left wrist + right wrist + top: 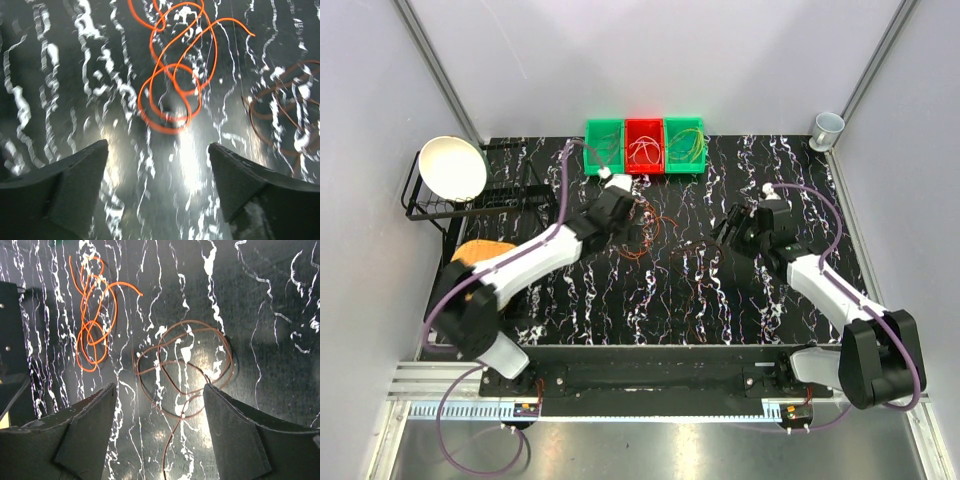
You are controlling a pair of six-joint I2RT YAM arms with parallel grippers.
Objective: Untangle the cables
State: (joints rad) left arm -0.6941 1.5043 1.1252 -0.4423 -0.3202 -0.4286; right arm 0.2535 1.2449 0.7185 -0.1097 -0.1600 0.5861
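Left jaws wide apart — orange cable [169, 71] just ahead

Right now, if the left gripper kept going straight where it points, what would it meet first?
Probably the orange cable loop on the table, straight ahead of the open left gripper; depth is unclear, so possibly bare table first.

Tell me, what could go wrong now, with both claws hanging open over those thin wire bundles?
1. The orange cable crosses itself in several loops. The left gripper, open near it, might pinch two strands and tighten the tangle.
2. The brown cable below the open right gripper lies flat on the table, so the fingers may scrape the surface or miss it.
3. Both cables lie close together, so the arms could bump.
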